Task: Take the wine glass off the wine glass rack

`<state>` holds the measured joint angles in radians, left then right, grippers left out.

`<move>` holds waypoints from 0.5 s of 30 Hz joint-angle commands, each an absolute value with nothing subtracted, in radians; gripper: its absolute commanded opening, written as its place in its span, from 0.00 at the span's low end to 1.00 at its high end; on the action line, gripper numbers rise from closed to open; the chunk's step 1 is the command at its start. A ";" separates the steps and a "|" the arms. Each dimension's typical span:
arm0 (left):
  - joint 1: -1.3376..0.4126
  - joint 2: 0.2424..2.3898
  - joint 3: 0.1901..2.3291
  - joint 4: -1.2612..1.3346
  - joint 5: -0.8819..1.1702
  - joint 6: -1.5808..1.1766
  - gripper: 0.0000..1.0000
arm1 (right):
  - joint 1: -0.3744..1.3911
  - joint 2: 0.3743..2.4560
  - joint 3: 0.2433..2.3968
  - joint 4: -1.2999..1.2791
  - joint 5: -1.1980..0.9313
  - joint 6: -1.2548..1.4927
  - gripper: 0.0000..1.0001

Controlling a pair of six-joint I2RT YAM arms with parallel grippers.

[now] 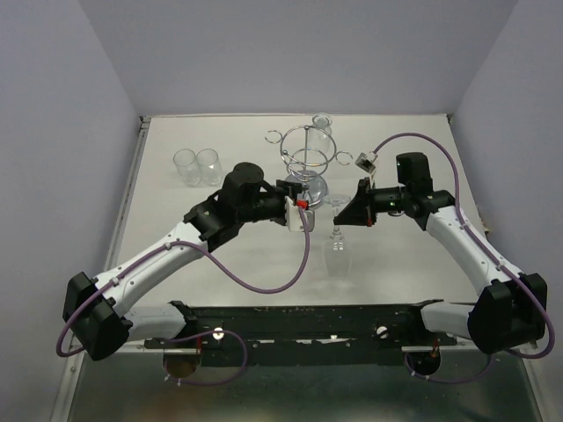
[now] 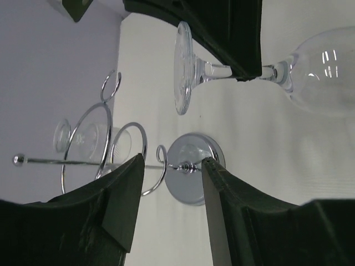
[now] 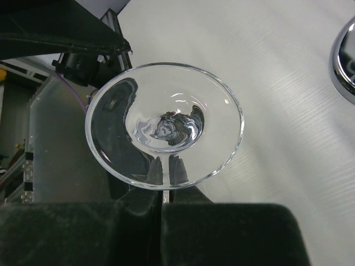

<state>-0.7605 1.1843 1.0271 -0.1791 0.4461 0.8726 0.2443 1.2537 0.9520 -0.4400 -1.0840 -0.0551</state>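
The wine glass [image 1: 337,239] is clear of the wine glass rack [image 1: 308,163], a chrome wire stand with a round mirrored base. My right gripper [image 1: 346,211] is shut on its stem, just under the foot [image 3: 163,124], and the bowl [image 2: 324,72] points toward the near edge. In the right wrist view the right gripper [image 3: 169,169] pinches the thin stem. My left gripper [image 1: 299,209] is in the air in front of the rack. In its wrist view the left gripper [image 2: 172,166] has its jaws apart with nothing between them.
A second stemmed glass [image 1: 321,123] hangs on the rack's far side. Two clear tumblers [image 1: 196,165] stand at the back left. Grey walls close the table at the back and both sides.
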 commanded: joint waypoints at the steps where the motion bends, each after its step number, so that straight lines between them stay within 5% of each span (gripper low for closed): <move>1: -0.807 1.226 1.058 -0.104 0.537 0.983 0.59 | 0.259 1.221 0.925 -0.390 -1.166 -0.003 0.01; 15: -0.899 1.282 1.066 -0.090 0.479 1.049 0.51 | 0.259 1.128 0.805 -0.284 -1.200 0.130 0.01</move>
